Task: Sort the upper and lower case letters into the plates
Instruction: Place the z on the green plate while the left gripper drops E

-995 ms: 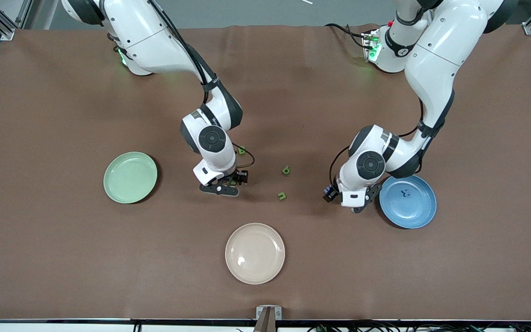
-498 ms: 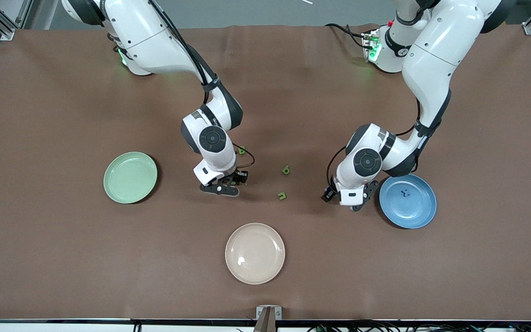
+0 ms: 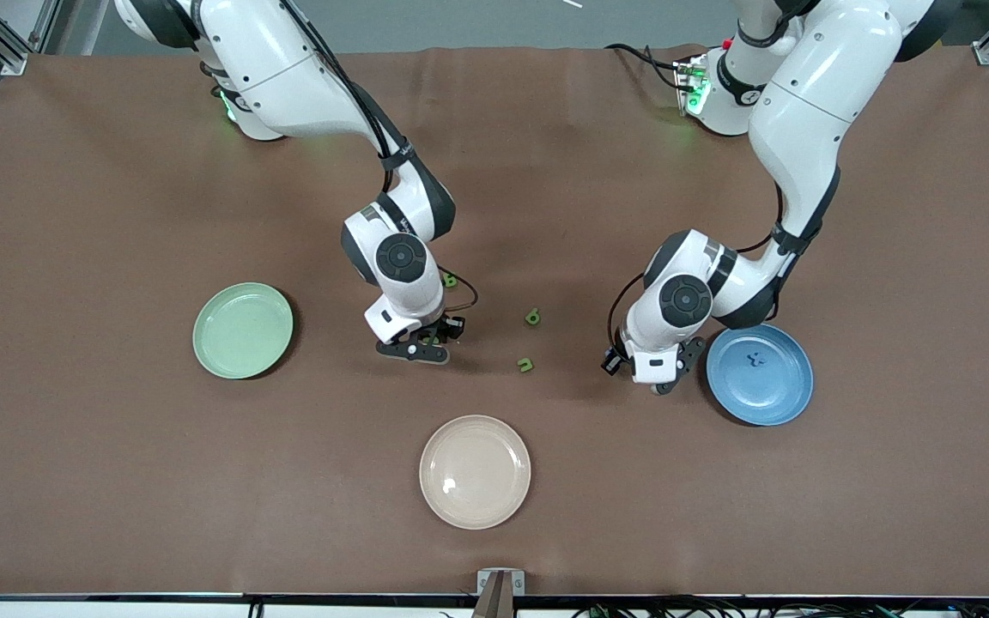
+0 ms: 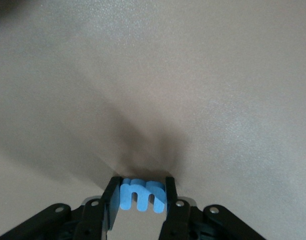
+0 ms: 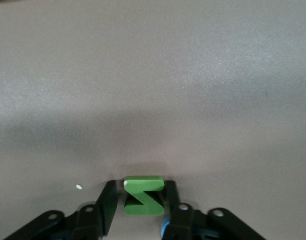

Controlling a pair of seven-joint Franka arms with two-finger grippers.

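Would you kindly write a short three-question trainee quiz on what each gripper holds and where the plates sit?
1. True or false: the left gripper is closed on a blue letter.
2. What colour is the letter between the right gripper's fingers?
3. Which dish is nearest the front camera: A green plate, B blue plate, C cream plate?

Key: 1 true; 2 green; 3 C.

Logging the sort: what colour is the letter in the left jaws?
Blue letter; the left wrist view shows it best.
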